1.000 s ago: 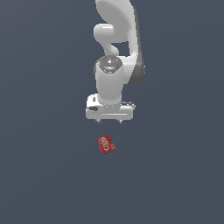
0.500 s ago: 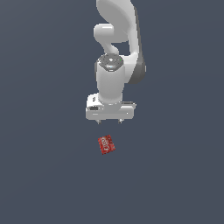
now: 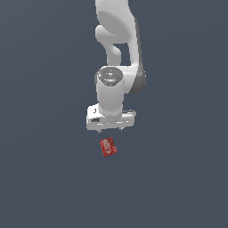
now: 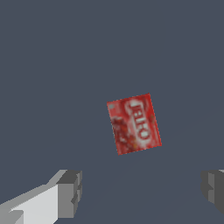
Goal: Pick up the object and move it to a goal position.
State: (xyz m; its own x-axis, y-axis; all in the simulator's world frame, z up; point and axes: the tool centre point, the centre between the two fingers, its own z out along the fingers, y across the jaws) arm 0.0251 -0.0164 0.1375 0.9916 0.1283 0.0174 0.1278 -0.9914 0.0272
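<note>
The object (image 3: 108, 147) is a small flat red box with white lettering, lying on the dark grey floor. In the exterior view, my white gripper (image 3: 111, 129) hangs just above it, pointing down. The wrist view shows the object (image 4: 134, 124) lying flat and slightly turned, apart from both fingers. The gripper (image 4: 142, 190) is open, with one grey fingertip (image 4: 70, 192) and the other (image 4: 213, 186) standing far wider apart than the box. Nothing is between them.
Plain dark grey floor surrounds the box on all sides. The white arm (image 3: 116, 53) rises above the gripper toward the top of the exterior view.
The gripper has come down a little toward the red box. The box has stayed where it was.
</note>
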